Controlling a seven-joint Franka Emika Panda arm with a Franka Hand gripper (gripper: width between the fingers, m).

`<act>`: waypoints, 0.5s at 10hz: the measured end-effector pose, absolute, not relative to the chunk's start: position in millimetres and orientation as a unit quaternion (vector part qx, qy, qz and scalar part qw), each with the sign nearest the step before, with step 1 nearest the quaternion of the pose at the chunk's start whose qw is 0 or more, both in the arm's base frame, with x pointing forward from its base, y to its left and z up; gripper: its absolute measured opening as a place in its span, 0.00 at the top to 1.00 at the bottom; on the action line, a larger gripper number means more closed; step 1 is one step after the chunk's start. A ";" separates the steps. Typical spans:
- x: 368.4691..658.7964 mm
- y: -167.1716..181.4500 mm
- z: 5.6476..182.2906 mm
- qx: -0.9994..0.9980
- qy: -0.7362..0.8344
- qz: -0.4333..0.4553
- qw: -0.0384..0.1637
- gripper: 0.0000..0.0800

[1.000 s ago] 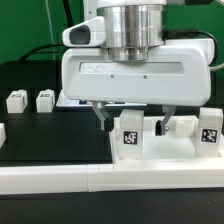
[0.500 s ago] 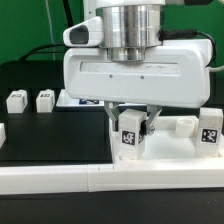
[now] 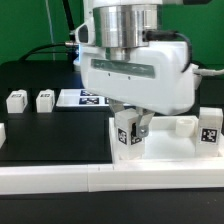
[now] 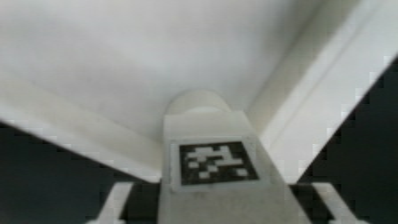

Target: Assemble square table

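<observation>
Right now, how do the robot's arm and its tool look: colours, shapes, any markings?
The tool has a wide white body with rounded corners and a faint grey marking on its front. Two short grey fingers stick out beneath it. Above it is a shiny silver metal cylinder. I cannot tell if any cable belongs to the arm.

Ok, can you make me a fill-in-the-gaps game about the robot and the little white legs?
1. The gripper is ___ on a leg.
2. That leg's tag is black and ___.
3. Just to the exterior view's left of the marker board stand ___ loose legs, side by side.
Missing words: shut, white, two.
</observation>
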State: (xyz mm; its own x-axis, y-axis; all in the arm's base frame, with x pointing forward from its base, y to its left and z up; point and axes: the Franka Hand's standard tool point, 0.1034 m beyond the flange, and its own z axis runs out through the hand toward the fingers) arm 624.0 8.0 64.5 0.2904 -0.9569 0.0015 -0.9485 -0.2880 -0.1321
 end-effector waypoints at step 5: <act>625.6 10.2 66.3 -0.602 0.794 -0.001 0.078 0.64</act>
